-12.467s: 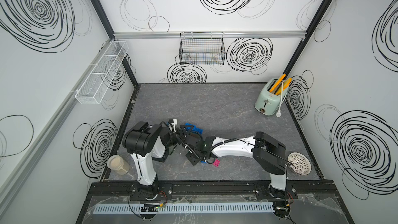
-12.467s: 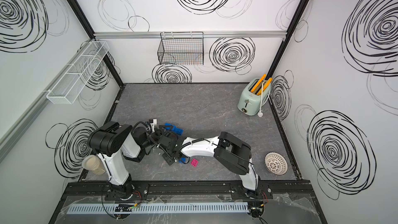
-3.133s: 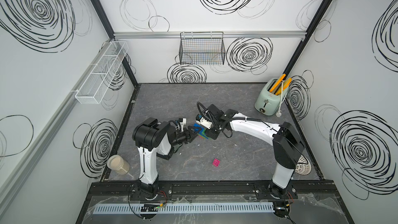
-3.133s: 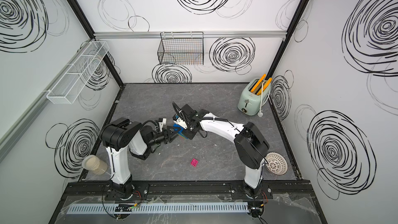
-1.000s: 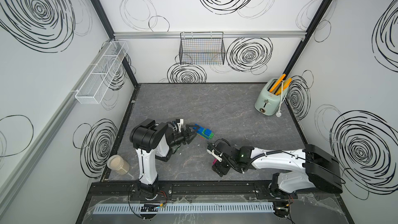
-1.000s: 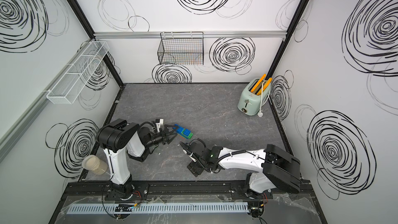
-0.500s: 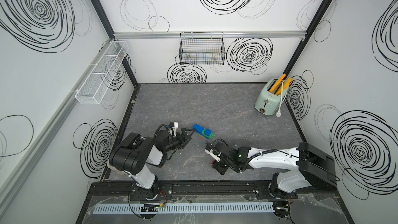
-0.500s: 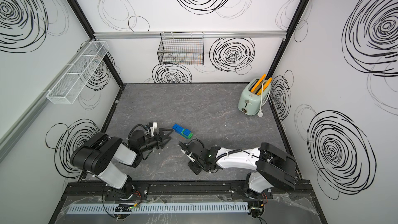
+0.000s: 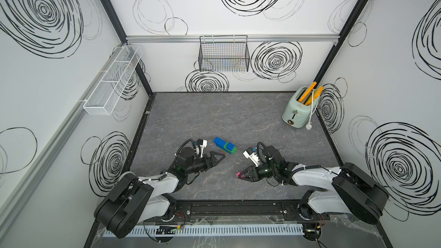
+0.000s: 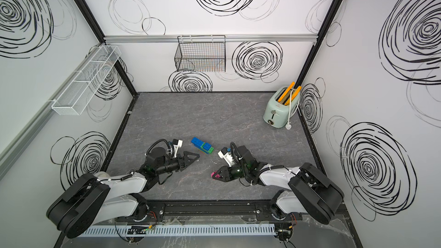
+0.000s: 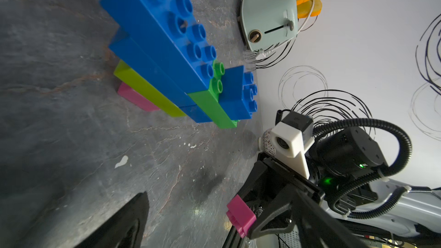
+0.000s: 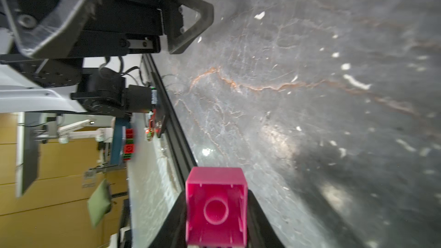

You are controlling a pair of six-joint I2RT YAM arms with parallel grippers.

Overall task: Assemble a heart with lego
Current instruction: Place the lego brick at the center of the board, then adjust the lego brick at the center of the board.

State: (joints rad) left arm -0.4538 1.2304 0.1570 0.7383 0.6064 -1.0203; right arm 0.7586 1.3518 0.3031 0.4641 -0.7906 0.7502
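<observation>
In both top views a black wire basket [image 9: 224, 54] hangs on the back wall and a white wire shelf [image 9: 112, 82] on the left wall; their content is not clear from here. A mint toaster [image 9: 298, 109] stands at the far right corner of the grey table [image 9: 214, 115] and holds orange slices [image 9: 308, 91] in its slots. The heart [image 9: 225, 146], only partly built, lies on the table between the two arms. The left gripper [image 9: 219, 158] is just beside it, jaws wide apart. The right gripper [image 9: 241, 175] is closed on a pink brick [image 9: 238, 175], apart from the heart.

In the left wrist view the heart [image 11: 171, 56] shows blue, green, lime and pink bricks joined, with the toaster [image 11: 269, 13] behind it.

In the right wrist view the pink brick [image 12: 216, 201] sits between the fingers, its hollow underside facing the camera.
</observation>
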